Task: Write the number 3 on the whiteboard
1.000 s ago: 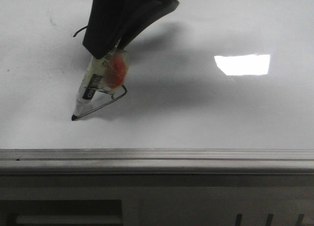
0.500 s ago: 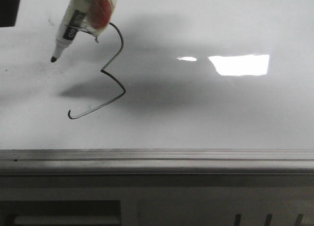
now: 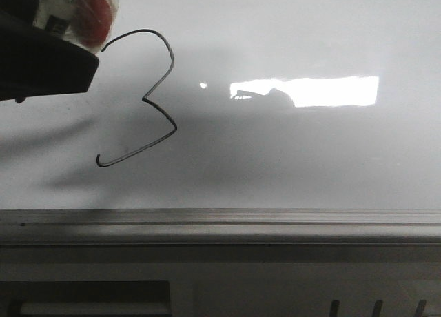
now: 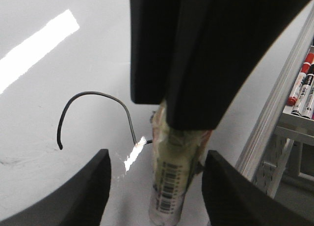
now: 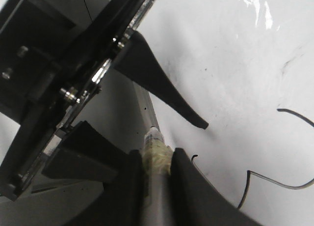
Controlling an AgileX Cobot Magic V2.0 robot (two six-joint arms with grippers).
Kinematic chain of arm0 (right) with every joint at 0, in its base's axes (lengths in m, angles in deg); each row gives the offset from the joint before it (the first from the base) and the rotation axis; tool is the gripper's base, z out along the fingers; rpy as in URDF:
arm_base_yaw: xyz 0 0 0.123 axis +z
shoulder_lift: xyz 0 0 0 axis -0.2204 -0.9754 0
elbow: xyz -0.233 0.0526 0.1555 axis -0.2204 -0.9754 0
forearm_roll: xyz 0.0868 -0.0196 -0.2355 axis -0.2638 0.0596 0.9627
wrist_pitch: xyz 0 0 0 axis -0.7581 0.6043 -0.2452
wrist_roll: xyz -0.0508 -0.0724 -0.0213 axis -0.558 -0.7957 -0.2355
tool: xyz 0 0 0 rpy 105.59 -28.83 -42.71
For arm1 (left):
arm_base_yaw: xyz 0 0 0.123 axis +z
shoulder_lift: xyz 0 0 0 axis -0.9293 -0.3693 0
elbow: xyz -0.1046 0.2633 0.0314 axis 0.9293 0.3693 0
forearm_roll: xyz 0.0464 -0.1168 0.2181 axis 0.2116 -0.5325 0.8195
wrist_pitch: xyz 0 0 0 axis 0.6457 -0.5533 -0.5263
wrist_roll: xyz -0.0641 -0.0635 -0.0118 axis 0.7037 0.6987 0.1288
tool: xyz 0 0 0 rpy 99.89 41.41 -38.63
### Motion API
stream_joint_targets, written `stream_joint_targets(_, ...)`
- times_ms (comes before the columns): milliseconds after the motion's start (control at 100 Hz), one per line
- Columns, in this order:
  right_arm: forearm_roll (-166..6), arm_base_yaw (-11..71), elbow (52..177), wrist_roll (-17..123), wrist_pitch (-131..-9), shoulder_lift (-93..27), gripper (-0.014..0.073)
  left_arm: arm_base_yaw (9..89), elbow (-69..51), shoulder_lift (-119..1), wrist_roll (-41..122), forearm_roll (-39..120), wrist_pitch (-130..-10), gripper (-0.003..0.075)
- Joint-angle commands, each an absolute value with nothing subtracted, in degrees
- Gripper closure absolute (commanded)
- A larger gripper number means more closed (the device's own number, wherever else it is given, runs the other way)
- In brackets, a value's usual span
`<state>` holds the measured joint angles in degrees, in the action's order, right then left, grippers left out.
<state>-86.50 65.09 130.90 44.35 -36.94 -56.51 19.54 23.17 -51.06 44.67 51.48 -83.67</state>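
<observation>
Glossy whiteboard with finished number 3; right jaws clamped on marker pen; left jaws apart.

A big black number 3 is drawn by hand on the whiteboard. It has sharp corners and a small hook at the bottom end. A marker pen has a label with a barcode and tiny print, but the print is too small and blurry to read. More pens in a rack have labels too small to read.
</observation>
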Motion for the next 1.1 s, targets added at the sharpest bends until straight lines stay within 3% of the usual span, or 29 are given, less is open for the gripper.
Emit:
stream_joint_targets(0, -87.2, 65.2, 132.9, 43.9, -39.4, -54.5, 0.0658, 19.2, 21.1, -50.6, 45.0, 50.6, -87.3, 0.0353)
stream_joint_targets(110, -87.2, 65.2, 132.9, 43.9, -39.4, -54.5, 0.0658, 19.2, 21.1, -50.6, 45.0, 50.3, -84.9, 0.0451)
stream_joint_targets(230, -87.2, 65.2, 132.9, 43.9, -39.1, -54.5, 0.0658, 19.2, 21.1, -50.6, 45.1, 50.2, -83.2, 0.0739)
stream_joint_targets(370, -87.2, 65.2, 132.9, 43.5, -38.5, -54.5, 0.0652, 19.2, 21.1, -50.2, 45.1, 49.9, -83.2, 0.0741)
stream_joint_targets(420, -87.2, 65.2, 132.9, 43.2, -38.5, -54.5, 0.0611, 19.2, 21.1, -50.2, 45.1, 49.9, -83.8, 0.0741)
stream_joint_targets(470, -87.2, 65.2, 132.9, 43.2, -38.9, -54.5, 0.0522, 19.2, 21.1, -50.2, 45.1, 49.9, -83.9, 0.0741)
stream_joint_targets(620, -85.4, 64.8, 132.9, 43.2, -44.0, -54.3, 0.009, 19.2, 21.1, -50.2, 45.1, 46.4, -83.9, 0.0741)
stream_joint_targets(670, -83.5, 64.0, 132.9, 43.4, -46.1, -54.3, 0.0023, 19.4, 21.1, -50.2, 45.3, 43.2, -84.0, 0.0741)
stream_joint_targets(1090, -83.0, 56.0, 132.9, 45.9, -45.4, -50.0, 0.0106, 32.9, 21.1, -53.9, 45.6, 7.1, -77.2, 0.0741)
